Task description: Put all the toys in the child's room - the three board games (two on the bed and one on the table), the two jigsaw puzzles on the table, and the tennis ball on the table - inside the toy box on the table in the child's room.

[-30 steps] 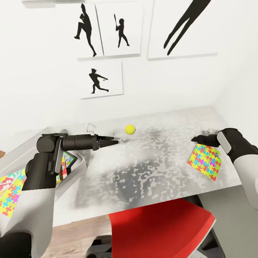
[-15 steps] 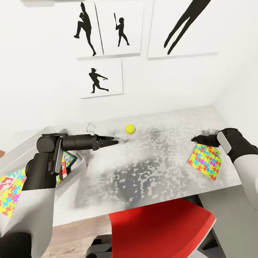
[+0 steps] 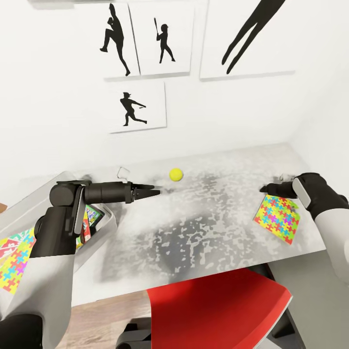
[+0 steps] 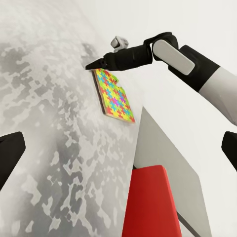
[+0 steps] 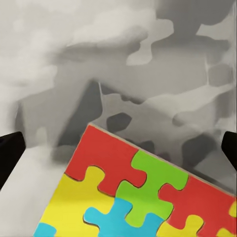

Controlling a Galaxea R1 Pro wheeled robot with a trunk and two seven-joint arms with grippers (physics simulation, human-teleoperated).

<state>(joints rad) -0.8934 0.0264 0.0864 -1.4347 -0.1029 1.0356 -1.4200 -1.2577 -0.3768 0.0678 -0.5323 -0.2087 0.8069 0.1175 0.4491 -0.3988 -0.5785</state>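
Observation:
The tennis ball (image 3: 176, 174) rests on the grey table (image 3: 203, 237) near the wall. My left gripper (image 3: 154, 191) (image 4: 121, 150) hovers just short of the ball, pointing right, past it, with its jaws wide open and nothing between them. A jigsaw puzzle (image 3: 277, 218) (image 4: 114, 96) (image 5: 133, 197) lies flat near the table's right end. My right gripper (image 3: 267, 188) (image 5: 118, 148) is open just above that box's far corner. The toy box (image 3: 109, 225) stands at the table's left end, partly hidden by my left arm. It holds another jigsaw puzzle (image 3: 14, 264) and colourful board games (image 3: 88, 216).
A red chair (image 3: 218, 310) (image 4: 148, 202) is pushed against the table's front edge. The white wall behind the table carries black baseball-player pictures (image 3: 135, 106). Another wall closes off the table's right end.
My right wrist has shifted very slightly; the ball, the boxes and the left arm stay where they were.

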